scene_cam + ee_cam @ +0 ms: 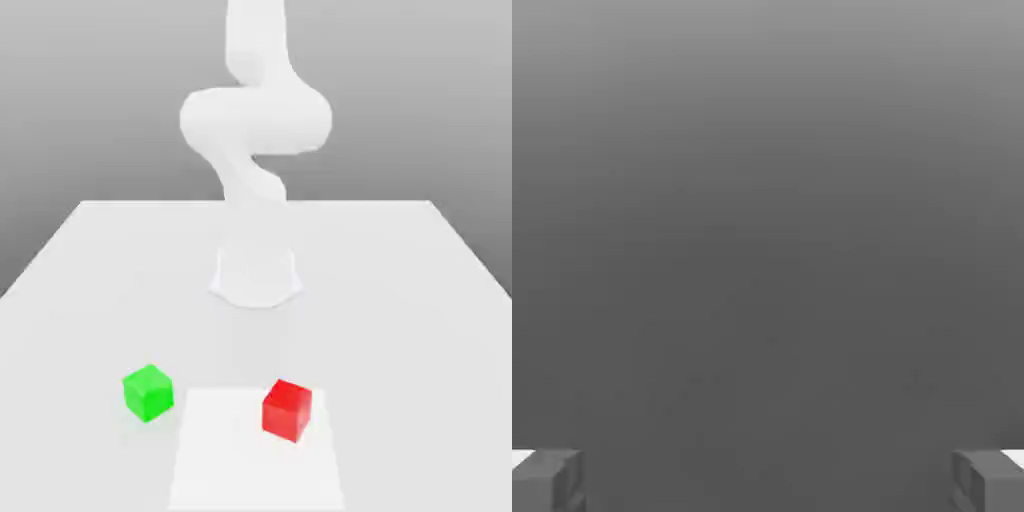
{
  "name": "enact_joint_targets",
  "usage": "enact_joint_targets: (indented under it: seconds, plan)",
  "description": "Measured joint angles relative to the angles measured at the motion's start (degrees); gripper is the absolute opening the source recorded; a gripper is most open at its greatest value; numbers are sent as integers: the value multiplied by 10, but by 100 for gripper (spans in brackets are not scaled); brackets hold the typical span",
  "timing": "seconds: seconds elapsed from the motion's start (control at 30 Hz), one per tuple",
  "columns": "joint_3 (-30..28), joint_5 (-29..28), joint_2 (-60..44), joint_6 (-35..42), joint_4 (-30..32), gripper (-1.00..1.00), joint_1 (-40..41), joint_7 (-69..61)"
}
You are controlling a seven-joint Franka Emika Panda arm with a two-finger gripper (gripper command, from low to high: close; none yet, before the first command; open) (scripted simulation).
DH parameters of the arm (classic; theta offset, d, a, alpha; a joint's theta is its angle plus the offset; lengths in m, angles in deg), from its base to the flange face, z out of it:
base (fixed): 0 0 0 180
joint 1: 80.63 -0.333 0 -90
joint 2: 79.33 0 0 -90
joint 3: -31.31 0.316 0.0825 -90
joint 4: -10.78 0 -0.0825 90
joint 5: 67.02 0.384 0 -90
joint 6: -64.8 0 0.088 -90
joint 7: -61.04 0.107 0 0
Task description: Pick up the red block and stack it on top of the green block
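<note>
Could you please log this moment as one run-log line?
phase: pre-grasp | gripper: open, empty | small matte red cube: on table, untouched | small matte green cube: apart, nothing stacked

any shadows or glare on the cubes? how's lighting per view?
Exterior view: flat, even light; red block and green block show only faint soft shadows on the table, no glare. Hand view: smooth grey gradient, open gripper fingertips evenly lit.
</note>
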Motion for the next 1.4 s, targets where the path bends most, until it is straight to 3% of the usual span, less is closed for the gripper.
enact_joint_targets:
  seconds: [0.33, 0.63, 0.8, 0.93, 1.1, 1.4]
  plan:
    - [-97, 60, -159, -89, 94, 0, -114, -226]
    - [-127, 86, -298, -168, 176, 0, -180, -406]
    - [-125, 62, -363, -215, 224, 0, -192, -478]
    - [-124, -4, -404, -253, 261, 0, -189, -502]
    - [-121, -7, -436, -281, 259, 0, -187, -518]
    - [-87, 60, -510, -342, 247, 0, -170, -568]
